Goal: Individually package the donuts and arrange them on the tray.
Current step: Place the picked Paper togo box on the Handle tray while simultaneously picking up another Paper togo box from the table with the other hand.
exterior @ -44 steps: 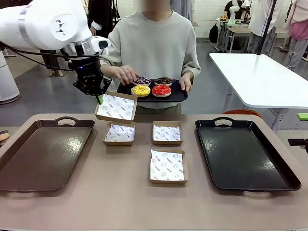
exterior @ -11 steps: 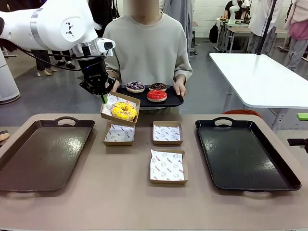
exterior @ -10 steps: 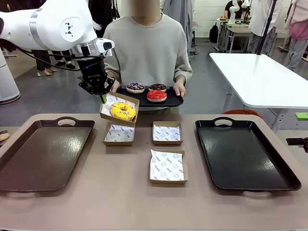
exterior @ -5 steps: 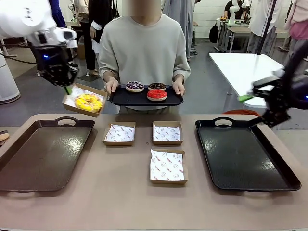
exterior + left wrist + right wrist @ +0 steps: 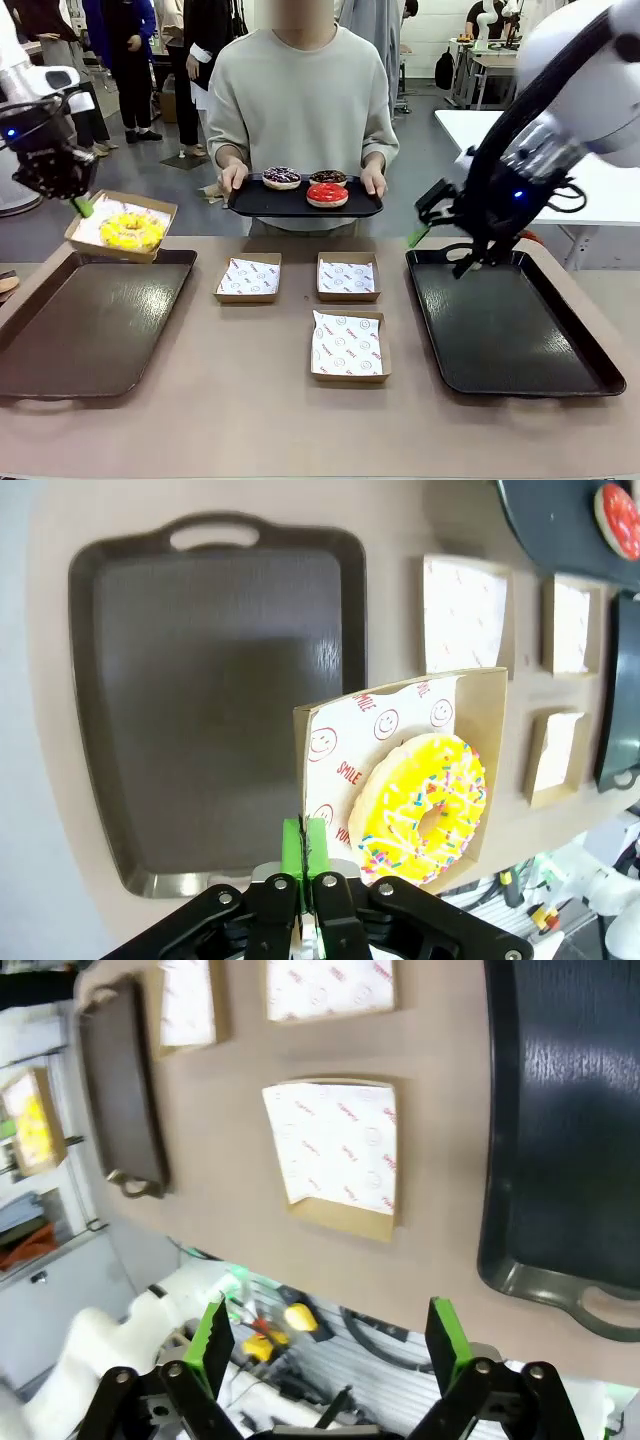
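We log: yellow donut, boxed, now carried left from the person, hanging over the left tray's far edge, left gripper clamped on the box rim. Right gripper, newly arrived, spread wide. Three donuts await on the person's tray.

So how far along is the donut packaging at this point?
Done: the yellow donut lies in a box. In hand: the left gripper pinches that box's edge, holding it in the air by the brown tray, not yet set down. Remaining: three donuts sit on the person's black tray, three boxes on the table are empty, and the right gripper is open.
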`<act>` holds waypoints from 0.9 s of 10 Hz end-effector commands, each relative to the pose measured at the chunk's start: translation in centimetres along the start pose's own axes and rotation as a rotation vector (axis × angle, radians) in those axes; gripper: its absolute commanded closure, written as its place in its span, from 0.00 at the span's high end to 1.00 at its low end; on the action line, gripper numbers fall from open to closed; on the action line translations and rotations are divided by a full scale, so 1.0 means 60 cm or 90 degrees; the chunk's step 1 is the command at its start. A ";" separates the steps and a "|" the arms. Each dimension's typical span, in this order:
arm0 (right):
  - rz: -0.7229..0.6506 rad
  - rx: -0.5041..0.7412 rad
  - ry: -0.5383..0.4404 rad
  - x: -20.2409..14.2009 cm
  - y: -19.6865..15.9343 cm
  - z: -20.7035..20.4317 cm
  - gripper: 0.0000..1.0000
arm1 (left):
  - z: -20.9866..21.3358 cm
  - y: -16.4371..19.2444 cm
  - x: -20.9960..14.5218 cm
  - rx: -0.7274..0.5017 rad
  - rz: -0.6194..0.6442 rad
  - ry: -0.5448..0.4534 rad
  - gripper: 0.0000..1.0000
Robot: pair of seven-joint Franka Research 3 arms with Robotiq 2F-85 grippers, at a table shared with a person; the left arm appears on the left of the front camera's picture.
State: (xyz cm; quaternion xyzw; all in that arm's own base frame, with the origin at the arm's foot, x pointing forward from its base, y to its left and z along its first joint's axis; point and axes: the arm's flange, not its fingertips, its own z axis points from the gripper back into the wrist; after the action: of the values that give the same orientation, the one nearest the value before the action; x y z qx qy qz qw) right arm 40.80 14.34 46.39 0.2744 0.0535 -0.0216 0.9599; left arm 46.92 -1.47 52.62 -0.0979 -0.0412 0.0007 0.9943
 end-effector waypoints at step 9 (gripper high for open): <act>-0.016 -0.136 0.057 0.031 0.018 -0.160 1.00 | -0.109 0.058 -0.167 0.032 -0.015 0.056 0.01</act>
State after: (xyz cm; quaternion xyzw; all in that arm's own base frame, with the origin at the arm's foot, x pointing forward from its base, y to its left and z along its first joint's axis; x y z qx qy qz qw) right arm 41.44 20.03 38.41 0.1682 0.1112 -0.0162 0.9793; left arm 37.82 -0.07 44.67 -0.0795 0.0147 -0.0158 0.9966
